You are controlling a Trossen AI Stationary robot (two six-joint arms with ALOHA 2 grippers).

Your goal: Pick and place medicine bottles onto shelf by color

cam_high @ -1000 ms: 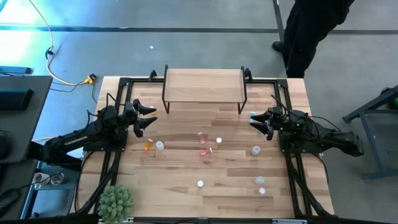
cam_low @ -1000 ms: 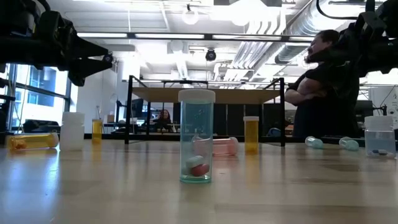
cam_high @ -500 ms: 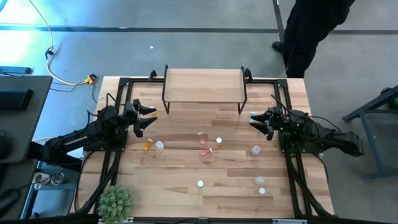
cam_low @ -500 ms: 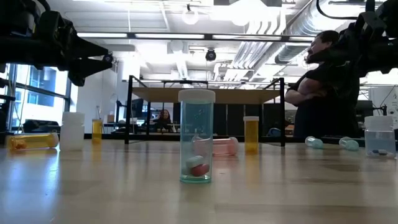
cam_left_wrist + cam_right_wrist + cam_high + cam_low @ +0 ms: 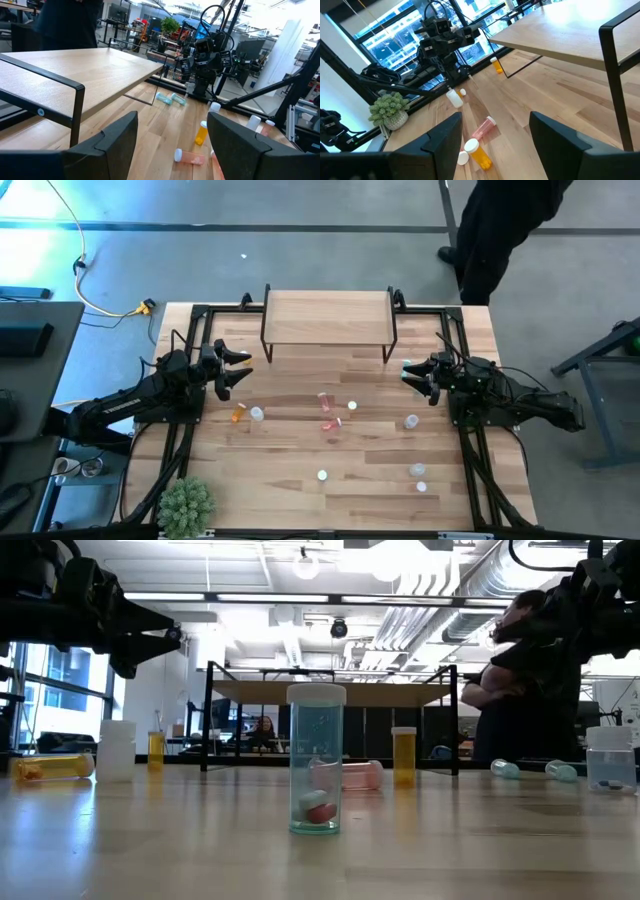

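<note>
Nothing moved; left gripper (image 5: 240, 370) and right gripper (image 5: 409, 376) fingers spread, empty.

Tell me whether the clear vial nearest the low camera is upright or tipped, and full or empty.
Upright: the clear vial stands on its base on the table, white cap on top. Mostly empty: only a red and a pale piece lie at its bottom.
</note>
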